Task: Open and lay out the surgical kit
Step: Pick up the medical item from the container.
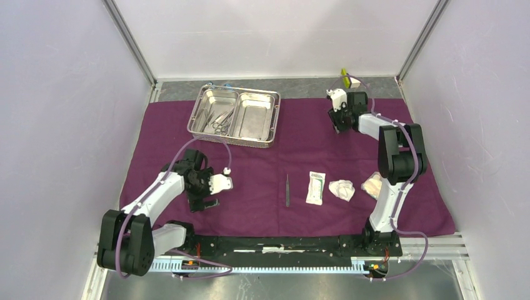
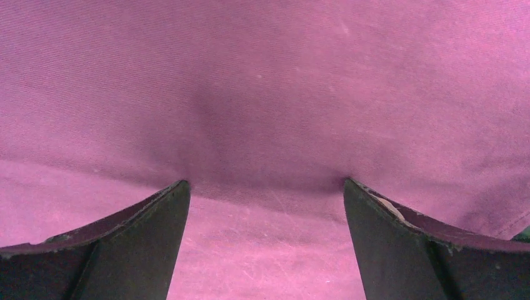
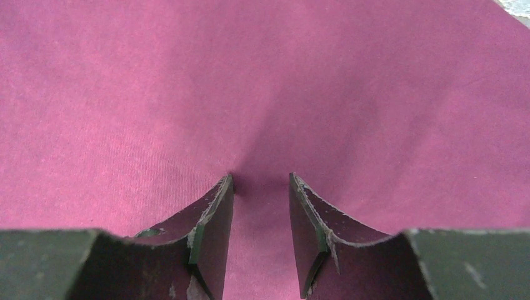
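One large purple cloth wrap (image 1: 281,150) lies spread flat, and the rest of the kit rests on it. At the near left, the left gripper (image 2: 265,185) hangs close over bare cloth, its fingers spread wide with nothing between them. Farther back on the left sits a shiny two-compartment steel tray (image 1: 274,119), with slim metal forceps (image 1: 217,119) and other instruments lying in its left compartment. Near the middle front lie thin metal tweezers (image 1: 287,189), pointing away from the arms. Just to their right is a white sealed packet (image 1: 315,187), then two white gauze wads (image 1: 342,189), the farther-right one partly hidden behind the right arm. At the far right of the cloth, the right gripper (image 3: 261,179) points down at the fabric, its fingers a narrow gap apart and holding nothing.
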You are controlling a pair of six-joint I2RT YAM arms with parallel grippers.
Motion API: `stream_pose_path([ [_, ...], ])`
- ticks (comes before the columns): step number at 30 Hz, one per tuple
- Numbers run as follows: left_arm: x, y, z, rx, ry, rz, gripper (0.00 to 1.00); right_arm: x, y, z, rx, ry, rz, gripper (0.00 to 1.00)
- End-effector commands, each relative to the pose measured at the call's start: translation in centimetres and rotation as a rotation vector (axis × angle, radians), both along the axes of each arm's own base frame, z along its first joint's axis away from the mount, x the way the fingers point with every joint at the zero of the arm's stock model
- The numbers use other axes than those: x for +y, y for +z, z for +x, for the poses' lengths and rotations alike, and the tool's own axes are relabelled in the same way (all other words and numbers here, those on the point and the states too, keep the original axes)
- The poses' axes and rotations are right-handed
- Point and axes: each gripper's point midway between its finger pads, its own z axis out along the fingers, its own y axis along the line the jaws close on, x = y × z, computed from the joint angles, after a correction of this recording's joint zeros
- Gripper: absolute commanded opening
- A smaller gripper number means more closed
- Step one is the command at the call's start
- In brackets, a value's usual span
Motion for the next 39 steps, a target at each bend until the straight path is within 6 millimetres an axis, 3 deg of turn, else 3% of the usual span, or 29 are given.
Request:
stream_pose_path([
  [1,0.1,-0.6,-0.1,-0.023,-0.145,0.042,0.98,-2.6,-0.2,1.2,0.002,-0.060,-0.086,0.44],
  [10,-0.5,-1.7,-2.5,0.058,-0.307,0.076,0.96,-4.0,-0.5,1.0,0.018,-0.075,-0.107,0.44],
  [19,-2.9,1.2,-1.4,0.047,-0.310,-0.012,0.96,-5.7,0.8,-0.6,0.025,-0.068,-0.152,0.44],
  [21,-3.3,2.2,-0.5,0.024,-0.293,-0.022,0.96,-7.9,1.0,-1.4,0.032,-0.100,-0.166,0.44],
  [28,-4.9,6.4,3.9,-0.092,-0.177,-0.074,0.99,-11.2,0.8,-4.7,0.072,-0.112,-0.216,0.44],
  [34,-5.5,10.7,12.1,-0.337,0.103,-0.196,1.00,-12.1,1.7,-6.9,0.041,-0.095,-0.195,0.44],
  [39,-5.5,13.5,18.3,-0.433,0.352,-0.310,1.00,-13.2,0.9,-9.4,0.064,-0.076,-0.242,0.45],
])
